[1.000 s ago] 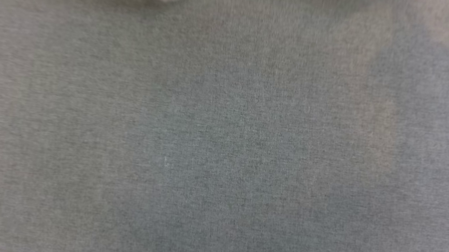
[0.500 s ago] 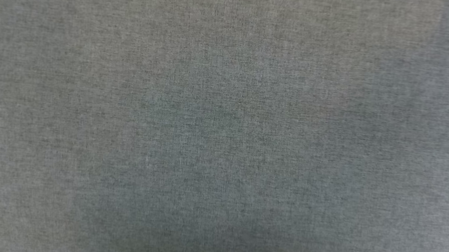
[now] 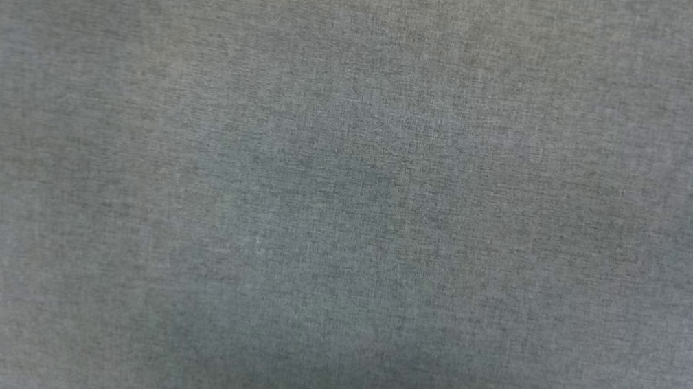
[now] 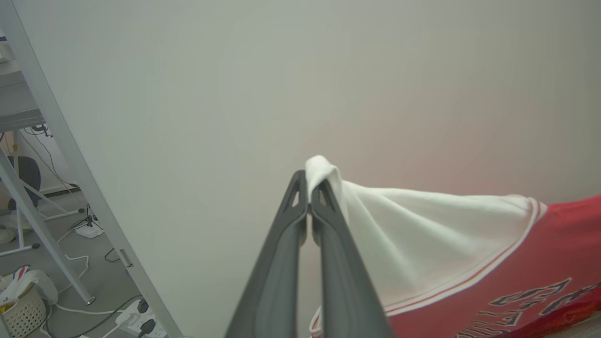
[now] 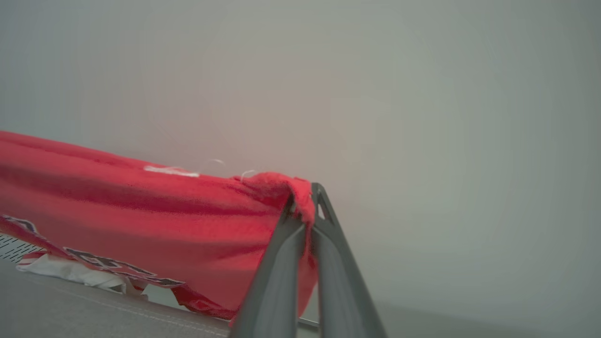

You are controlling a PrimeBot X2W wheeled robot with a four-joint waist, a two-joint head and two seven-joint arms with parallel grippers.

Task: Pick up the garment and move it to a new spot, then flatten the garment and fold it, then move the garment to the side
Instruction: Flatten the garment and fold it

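Left gripper closed tight on the white sleeve of the garment. Right gripper likewise clamped on a red edge of it. The shirt hangs stretched between both, raised before a pale wall. Its lowest folds meet the grey surface.

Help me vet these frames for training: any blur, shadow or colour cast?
Head view: grey table slightly soft, with a dim shadow at bottom centre. Left wrist view: left gripper and garment sharp, pinkish cast on wall. Right wrist view: garment fuzzy at right gripper, same pink cast.
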